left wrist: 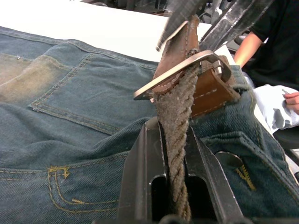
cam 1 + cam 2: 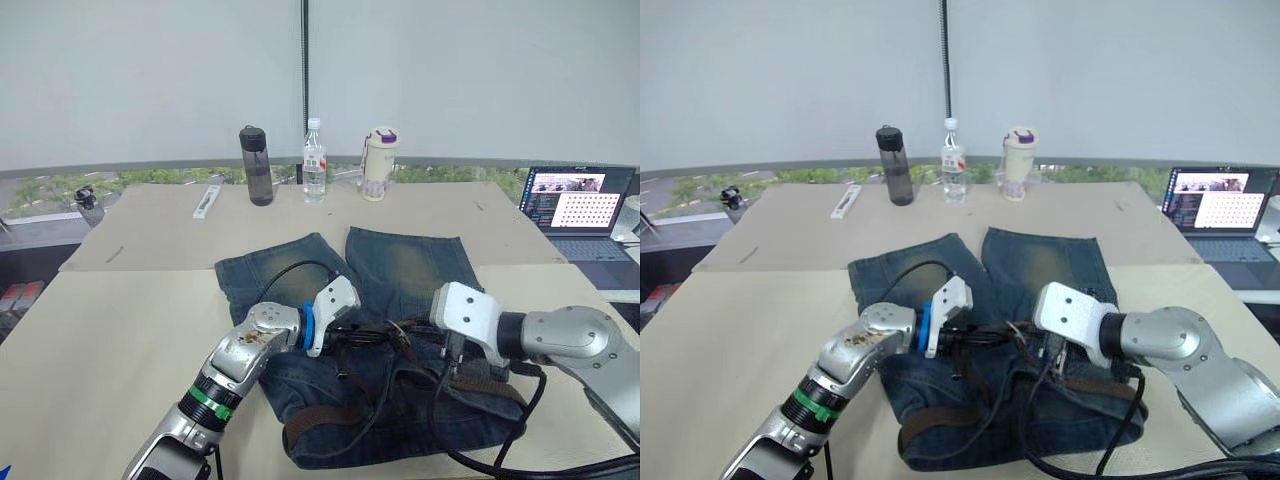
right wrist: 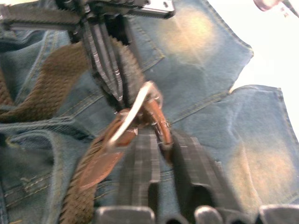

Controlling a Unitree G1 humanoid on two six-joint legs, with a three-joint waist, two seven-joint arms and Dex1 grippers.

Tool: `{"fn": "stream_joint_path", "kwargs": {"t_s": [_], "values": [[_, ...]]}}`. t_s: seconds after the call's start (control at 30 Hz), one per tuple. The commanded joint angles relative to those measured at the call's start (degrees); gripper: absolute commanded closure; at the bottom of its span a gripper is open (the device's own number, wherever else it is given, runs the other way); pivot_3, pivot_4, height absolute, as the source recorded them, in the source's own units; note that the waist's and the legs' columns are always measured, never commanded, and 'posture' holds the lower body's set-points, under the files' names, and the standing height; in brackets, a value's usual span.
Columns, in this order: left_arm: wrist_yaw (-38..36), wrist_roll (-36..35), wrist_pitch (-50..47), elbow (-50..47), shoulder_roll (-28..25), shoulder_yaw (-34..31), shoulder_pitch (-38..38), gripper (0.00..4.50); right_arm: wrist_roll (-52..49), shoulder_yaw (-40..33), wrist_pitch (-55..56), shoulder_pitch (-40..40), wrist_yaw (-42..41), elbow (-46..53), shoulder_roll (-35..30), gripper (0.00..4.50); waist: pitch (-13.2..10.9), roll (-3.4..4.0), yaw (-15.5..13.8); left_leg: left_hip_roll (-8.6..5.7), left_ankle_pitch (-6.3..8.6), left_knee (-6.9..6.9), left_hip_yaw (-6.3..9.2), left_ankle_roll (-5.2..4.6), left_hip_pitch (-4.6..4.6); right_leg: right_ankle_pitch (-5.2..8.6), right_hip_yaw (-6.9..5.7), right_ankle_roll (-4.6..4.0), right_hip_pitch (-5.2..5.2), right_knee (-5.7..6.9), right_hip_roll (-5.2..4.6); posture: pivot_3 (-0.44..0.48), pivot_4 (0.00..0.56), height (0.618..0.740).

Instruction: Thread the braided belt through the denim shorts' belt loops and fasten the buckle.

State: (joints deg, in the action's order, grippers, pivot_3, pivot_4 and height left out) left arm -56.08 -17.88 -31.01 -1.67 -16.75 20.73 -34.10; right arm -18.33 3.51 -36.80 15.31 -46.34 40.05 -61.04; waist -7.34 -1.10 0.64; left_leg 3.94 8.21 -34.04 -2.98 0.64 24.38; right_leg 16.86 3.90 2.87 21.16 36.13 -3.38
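Note:
The denim shorts [image 2: 400,265] lie flat on the table, legs pointing away from me and waistband nearest me. The braided belt [image 2: 330,418] runs around the waistband in a brown loop. In the middle of the shorts my left gripper [image 1: 175,135] is shut on the belt's braided strap [image 1: 174,107], which passes through the silver buckle [image 1: 182,70]. My right gripper [image 3: 161,144] comes from the other side and is closing on the belt's brown leather tip [image 3: 156,123]. The two grippers almost touch over the buckle [image 2: 1025,335]. The belt loops are hidden under the belt and the arms.
A dark bottle [image 2: 257,165], a clear water bottle [image 2: 314,162] and a cream tumbler [image 2: 379,164] stand at the table's far edge. An open laptop [image 2: 578,205] sits at the right. Black cables [image 2: 480,455] trail over the shorts. A person [image 1: 275,42] sits off the table's near right side.

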Motion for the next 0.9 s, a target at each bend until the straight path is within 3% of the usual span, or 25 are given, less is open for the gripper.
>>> {"fn": "stream_joint_path", "kwargs": {"t_s": [0.03, 0.2, 0.3, 0.33, 0.4, 0.6, 0.83, 0.9], "values": [[-1.1, -1.7, 0.9, -3.0, -0.5, -1.8, 0.1, 4.50, 3.4, -0.8, 3.9, 0.4, -1.3, 0.1, -1.5, 4.48, 0.0, 0.00, -0.1, 0.00, 0.00, 0.00, 0.00, 0.00, 0.00, 0.00, 0.00, 0.00, 0.00, 0.00, 0.00, 0.000, 0.150, 0.740], [-1.5, -10.0, -6.7, -3.0, -2.6, -10.3, -0.5, 2.85, 8.2, -8.3, 13.0, -0.2, -5.8, -3.0, -8.5, 4.50, 0.0, 0.04, 0.0, 0.01, 0.00, 0.00, -0.02, 0.00, -0.01, 0.01, 0.00, 0.01, 0.03, 0.02, 0.00, 0.000, 0.150, 0.740], [-1.5, -12.5, -8.6, -0.2, -2.3, -13.2, -3.8, 1.85, 7.2, -12.3, 16.2, 4.2, -9.1, -4.7, -11.5, 4.50, 0.0, 0.09, 0.0, 0.02, 0.00, 0.00, -0.02, 0.00, -0.06, 0.02, 0.00, 0.02, -0.01, 0.04, 0.00, 0.000, 0.150, 0.740], [-1.2, -13.1, -9.0, 1.1, -1.4, -13.9, -5.2, 1.85, 7.4, -12.9, 17.3, 7.0, -10.3, -6.2, -13.1, 4.50, -0.1, 0.17, 0.0, 0.02, 0.00, 0.00, -0.03, 0.00, -0.05, 0.02, 0.00, 0.03, 0.01, 0.04, 0.00, 0.000, 0.150, 0.740], [-0.6, -14.0, -9.4, 2.6, -0.1, -14.7, -6.9, 2.40, 8.3, -12.9, 20.3, 10.6, -12.3, -8.5, -15.2, 4.50, -0.1, 0.21, -0.3, -0.03, 0.00, -0.04, -0.03, 0.00, 0.01, 0.04, 0.00, 0.09, 0.02, 0.02, -0.02, 0.000, 0.150, 0.740], [0.6, -17.8, -12.8, 2.3, 2.3, -17.0, -8.3, 4.46, 9.1, -10.1, 25.4, 20.7, -16.8, -13.7, -18.3, 4.50, -0.1, 0.21, 0.0, -0.04, 0.00, 0.07, -0.06, 0.00, 0.00, 0.02, 0.05, 0.03, 0.02, -0.04, -0.02, 0.000, 0.150, 0.740], [2.5, -22.8, -16.3, 4.9, 3.2, -21.8, -12.3, 4.46, 8.1, -5.2, 34.5, 31.9, -28.1, -21.8, -20.7, 4.50, -0.1, 0.24, 0.0, -0.03, 0.00, 0.06, -0.05, 0.00, -0.05, 0.03, 0.04, 0.03, -0.01, -0.03, -0.01, 0.000, 0.150, 0.740], [3.0, -22.7, -15.5, 6.4, 3.5, -22.5, -12.8, 4.46, 10.2, -1.7, 37.2, 39.8, -30.8, -25.7, -18.6, 4.50, -0.1, 0.29, 0.2, -0.04, 0.00, 0.06, -0.06, 0.01, -0.10, 0.03, 0.05, 0.03, -0.06, -0.04, -0.02, 0.000, 0.150, 0.740]]}}
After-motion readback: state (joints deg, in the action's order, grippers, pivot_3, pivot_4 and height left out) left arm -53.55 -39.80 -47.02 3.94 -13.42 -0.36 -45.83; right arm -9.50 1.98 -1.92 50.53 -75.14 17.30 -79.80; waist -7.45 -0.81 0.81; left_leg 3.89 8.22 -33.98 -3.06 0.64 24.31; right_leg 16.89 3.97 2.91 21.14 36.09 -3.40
